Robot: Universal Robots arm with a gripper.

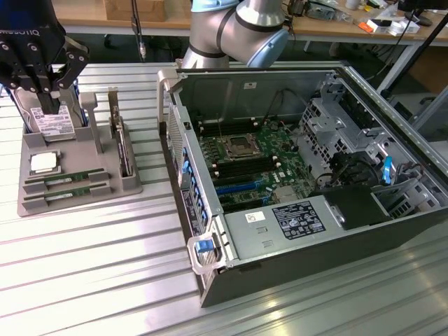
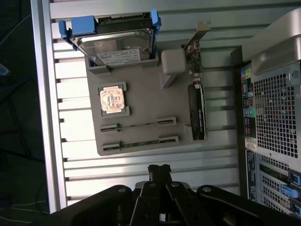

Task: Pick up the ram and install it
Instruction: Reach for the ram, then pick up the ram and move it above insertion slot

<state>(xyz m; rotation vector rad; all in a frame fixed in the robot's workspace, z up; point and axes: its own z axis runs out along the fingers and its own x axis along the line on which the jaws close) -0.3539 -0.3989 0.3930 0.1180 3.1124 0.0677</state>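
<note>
Green and thin, two ram sticks [image 1: 66, 179] lie in slots of the grey plastic holder tray [image 1: 31, 204], at its end away from the silver hard drive [image 1: 52, 122]. The black gripper [image 1: 50, 105] hangs above the drive end, fingers pressed together, empty. Pickup and install both remain.

Hard drive [image 1: 54, 126] partly behind tool [image 1: 49, 106]

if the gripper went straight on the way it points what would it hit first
Most likely the grey holder, somewhere near the ram sticks: the shut gripper points straight down over it. Depth is unclear; in the exterior view it lines up with the hard drive instead.
</note>
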